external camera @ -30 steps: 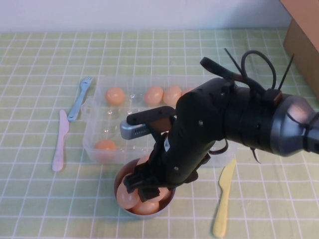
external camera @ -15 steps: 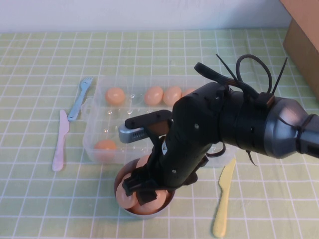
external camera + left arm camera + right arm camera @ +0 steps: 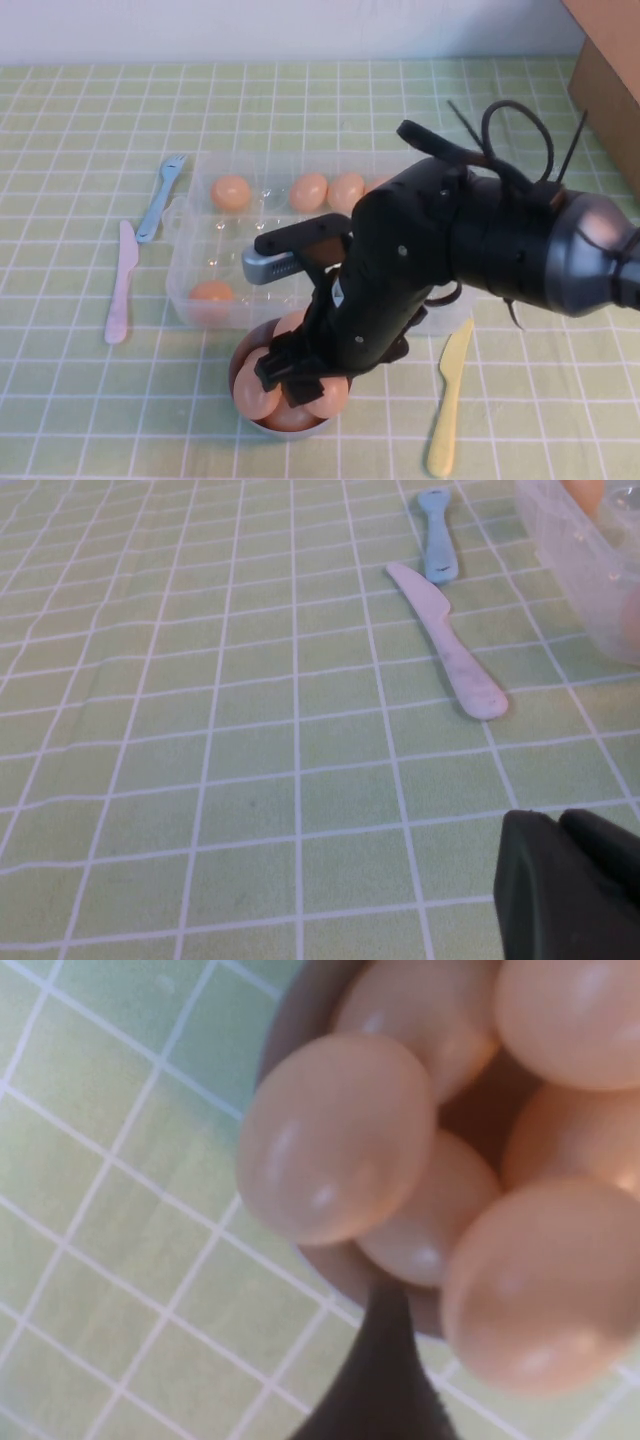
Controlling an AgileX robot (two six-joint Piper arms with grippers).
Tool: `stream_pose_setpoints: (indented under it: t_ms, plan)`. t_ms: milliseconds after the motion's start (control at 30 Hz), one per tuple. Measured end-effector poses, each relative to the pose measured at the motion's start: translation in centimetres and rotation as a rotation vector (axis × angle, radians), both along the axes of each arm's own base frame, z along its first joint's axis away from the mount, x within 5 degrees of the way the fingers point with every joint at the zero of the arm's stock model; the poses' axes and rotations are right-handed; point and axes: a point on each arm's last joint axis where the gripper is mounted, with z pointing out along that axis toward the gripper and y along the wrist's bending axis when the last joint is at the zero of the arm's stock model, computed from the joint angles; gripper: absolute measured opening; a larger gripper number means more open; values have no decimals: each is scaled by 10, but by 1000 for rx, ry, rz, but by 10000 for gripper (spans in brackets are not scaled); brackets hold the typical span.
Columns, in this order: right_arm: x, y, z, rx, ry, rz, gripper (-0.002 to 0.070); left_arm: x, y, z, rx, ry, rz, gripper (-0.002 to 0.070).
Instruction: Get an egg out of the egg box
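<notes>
1. The bench (image 3: 80, 400), under a green checked cloth, carries everything. A brown cardboard box (image 3: 605, 60) stands at its 2 o'clock corner.
2. The right arm reaches in from 3 o'clock. Its right gripper (image 3: 298, 378) hangs low over the grey bowl (image 3: 236, 365), pointing down into the heap. Its jaws are opening.
3. The egg box (image 3: 190, 270) lies mid-bench, with the bowl touching or just beside its 6 o'clock wall. Five eggs show in it: four along the 12 o'clock row (image 3: 231, 192) and one at 7 o'clock (image 3: 212, 293). The arm hides its 3 o'clock half.
4. The bowl is piled full. The egg (image 3: 335, 1140) nearest the gripper rests on top of the others at the bowl's 9 o'clock side, out of the egg box. By my reading the step is letting go and leaving.
5. To do that well:
   - have the jaws fully apart before any lift, so nothing is dragged up;
   - rise straight up, not sideways, since a nudged top egg could roll over the rim;
   - clear the egg box wall at 12 o'clock.
6. The yellow knife (image 3: 447, 400) at 4 o'clock of the bowl, and the pink knife (image 3: 119, 285) and blue fork (image 3: 160, 200) at 9 o'clock of the egg box, lie apart from the work.
7. The left gripper (image 3: 570, 890) is parked over bare cloth near the pink knife. Its jaws are closed.
</notes>
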Motion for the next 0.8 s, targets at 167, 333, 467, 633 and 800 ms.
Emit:
stream_pose_setpoints:
  t_ms: [167,333,467,633,800]
  plan:
    - [-7,-16,29,-23,-62,24,478,0,0,0,0,0,0,0]
    - [-23,-41,65,-51,-97,41,301,0,0,0,0,0,0,0]
    - [-37,-59,85,-73,-85,46,71,0,0,0,0,0,0,0]
    - [-45,-70,101,-59,-121,63,0,0,0,0,0,0,0,0]
    - [-56,-86,121,-32,-199,113,-13,0,0,0,0,0,0,0]
